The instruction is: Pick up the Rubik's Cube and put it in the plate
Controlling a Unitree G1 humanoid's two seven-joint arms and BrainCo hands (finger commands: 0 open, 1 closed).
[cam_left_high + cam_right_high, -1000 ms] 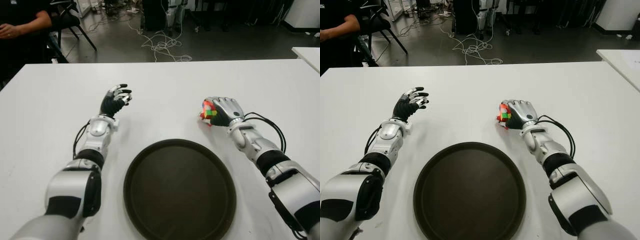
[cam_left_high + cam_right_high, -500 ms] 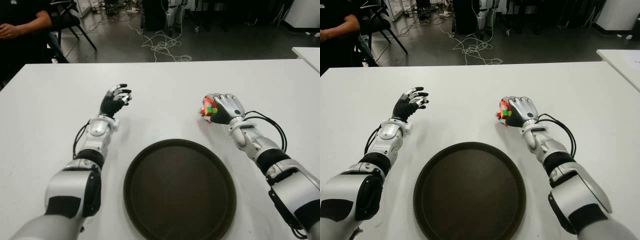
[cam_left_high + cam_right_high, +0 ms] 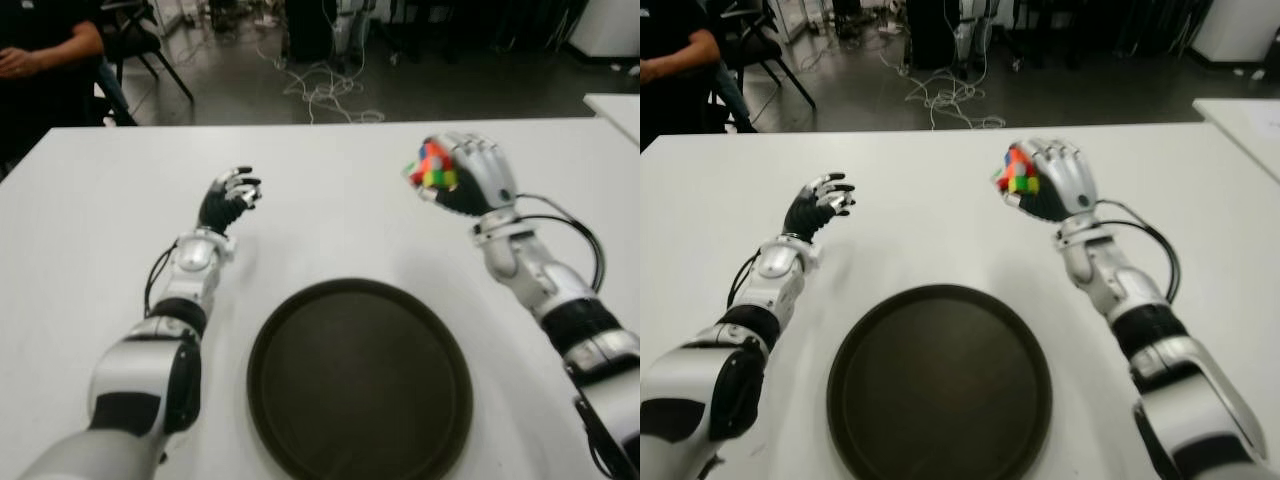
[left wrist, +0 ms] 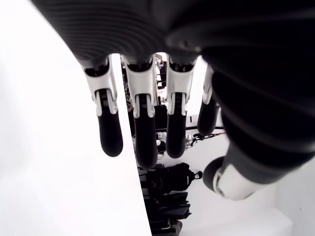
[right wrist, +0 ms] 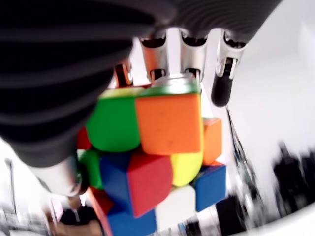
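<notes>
The Rubik's Cube (image 3: 431, 165) is a scrambled multicoloured cube held in my right hand (image 3: 463, 172), well above the white table (image 3: 90, 200) at the right. In the right wrist view the fingers (image 5: 191, 54) curl around the cube (image 5: 157, 157). The round dark plate (image 3: 359, 378) lies on the table in front of me, nearer than the raised hand and to its left. My left hand (image 3: 228, 197) shows at the plate's far left, fingers loosely spread and holding nothing.
A person in dark clothes (image 3: 40, 60) sits at the far left beyond the table. Cables (image 3: 325, 90) lie on the floor past the table's far edge. Another white table's corner (image 3: 615, 105) shows at the far right.
My right hand has lifted the cube off the table, rising almost straight up. The left hand has barely moved.
</notes>
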